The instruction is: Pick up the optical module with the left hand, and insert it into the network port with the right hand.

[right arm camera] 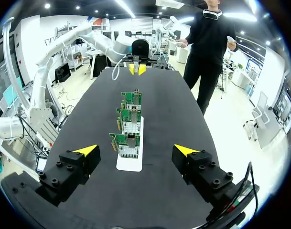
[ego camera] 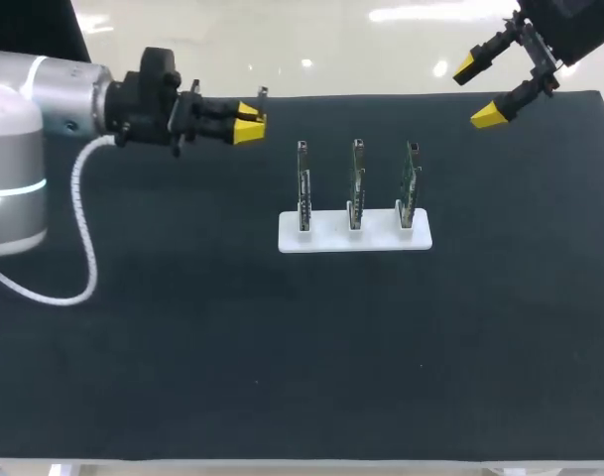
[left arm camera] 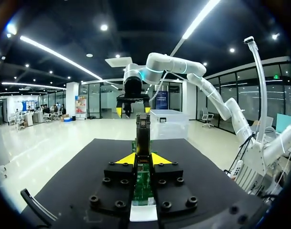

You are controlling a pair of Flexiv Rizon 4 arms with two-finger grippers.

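Print on the circuit boards (ego camera: 357,180) is too small to read. A black mat (ego camera: 282,377) covers the table. The 3 boards stand upright in a row on a white stand (ego camera: 354,239), mid-table. L gripper (ego camera: 248,124), raised just left of the stand, is clamped narrow on the optical module (left arm camera: 143,138). Only the L wrist view shows its black body between the fingers. R gripper (ego camera: 477,92) hangs far-right, fingers wide, holding nothing. R wrist view shows each board w/ what seems a metal network port (right arm camera: 131,141).
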